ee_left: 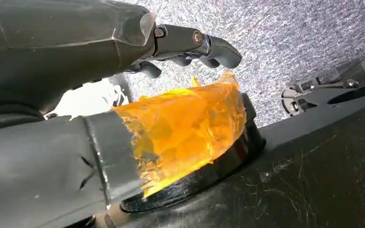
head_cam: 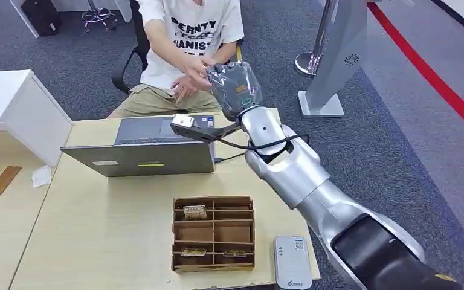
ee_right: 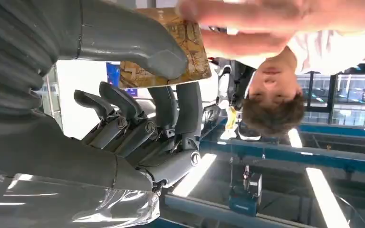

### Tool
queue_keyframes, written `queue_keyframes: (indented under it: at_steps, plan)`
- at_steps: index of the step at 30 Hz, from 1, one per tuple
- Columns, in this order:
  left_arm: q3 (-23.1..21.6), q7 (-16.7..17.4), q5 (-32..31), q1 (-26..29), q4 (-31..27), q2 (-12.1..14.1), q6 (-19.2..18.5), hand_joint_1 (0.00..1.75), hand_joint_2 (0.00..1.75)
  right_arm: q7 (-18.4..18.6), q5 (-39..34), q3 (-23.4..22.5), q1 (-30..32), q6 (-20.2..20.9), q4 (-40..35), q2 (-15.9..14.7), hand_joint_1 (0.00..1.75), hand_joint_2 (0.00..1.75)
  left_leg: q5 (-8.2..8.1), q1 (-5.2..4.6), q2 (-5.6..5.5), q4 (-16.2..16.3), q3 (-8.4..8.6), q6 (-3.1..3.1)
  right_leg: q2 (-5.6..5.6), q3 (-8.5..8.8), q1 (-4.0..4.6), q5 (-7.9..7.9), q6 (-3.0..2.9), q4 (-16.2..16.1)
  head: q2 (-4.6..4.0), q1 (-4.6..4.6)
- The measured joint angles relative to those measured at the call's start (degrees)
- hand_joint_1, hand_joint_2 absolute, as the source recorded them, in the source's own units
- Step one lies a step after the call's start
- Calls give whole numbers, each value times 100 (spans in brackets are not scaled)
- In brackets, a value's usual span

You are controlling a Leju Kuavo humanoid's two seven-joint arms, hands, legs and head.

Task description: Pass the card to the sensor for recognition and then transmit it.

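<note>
- Across the table (head_cam: 96, 241), the right hand (head_cam: 234, 87) is stretched out over the far edge toward a seated person (head_cam: 187, 36) in a white printed T-shirt
- Right wrist view: thumb (ee_right: 138, 45) and fingers (ee_right: 180, 109) are pinched on a tan patterned card (ee_right: 190, 52), thumb pressed flat against its face
- The person's hand (ee_right: 275, 14) is right at the card's outer end, fingers touching it; whether they grip it, I cannot tell
- From the head view that hand (head_cam: 194, 66) sits just beside the robot's, card hidden between them
- Left hand (ee_left: 190, 45) hangs low over grey carpet, fingers open with nothing inside them, orange tape (ee_left: 185, 128) on its thumb
- On the table: an open grey laptop (head_cam: 148, 148) with its back to the robot, a brown cardboard divider tray (head_cam: 213, 232) holding a few more cards in its compartments, and a white card sensor (head_cam: 292, 264) just beside the tray at the near edge
- The held card is well apart from that sensor
</note>
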Motion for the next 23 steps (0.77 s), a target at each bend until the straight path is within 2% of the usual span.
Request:
queue_keyframes:
  at_steps: [5,6,7,18,23]
  plan:
    - [0,0,0,0,0,0,-9,0,0,-42,22,0,0,9,52,46,173,175,0,0,0,0,0,0,0,0,0,0,0,0,0,0]
    - [0,0,2,1,0,0,-9,0,0,-44,22,0,0,11,61,50,82,175,0,0,0,0,0,0,0,0,0,0,0,0,0,-2]
    - [0,0,4,1,0,0,-7,0,0,-44,22,0,1,22,72,61,0,175,0,0,0,0,0,0,0,0,0,0,0,0,0,0]
    - [2,-37,48,2,0,0,11,0,0,-186,-138,-17,171,4,-46,186,0,175,0,0,-1,0,0,0,0,-1,0,0,0,0,0,0]
    - [2,-61,105,9,0,0,37,0,0,-352,-518,-105,494,-252,-475,190,0,175,0,0,-1,0,0,0,0,0,0,0,0,0,0,2]
